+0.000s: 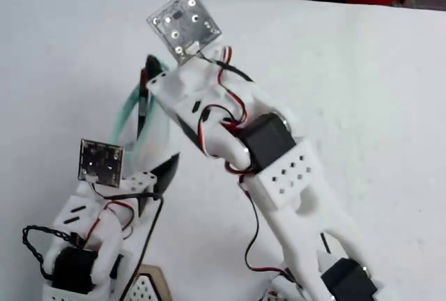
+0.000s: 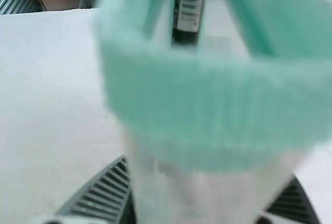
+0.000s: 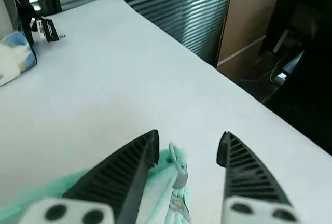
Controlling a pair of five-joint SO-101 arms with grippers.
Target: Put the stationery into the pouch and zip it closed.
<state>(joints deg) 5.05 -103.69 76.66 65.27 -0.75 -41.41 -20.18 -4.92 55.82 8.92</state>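
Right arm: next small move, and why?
Probably close the right tool on the zipper pull. Its fingers stand open with the pull appearing between them, at the teal zip edge of the pouch. The pen is already in the pouch mouth, so zipping looks like what's left.

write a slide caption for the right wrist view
Open right gripper above the zipper pull of the mint pouch on the white table

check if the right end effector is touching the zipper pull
Apart. Right wrist view shows the zipper pull lying between the fingers of the open right end effector, clear of both.
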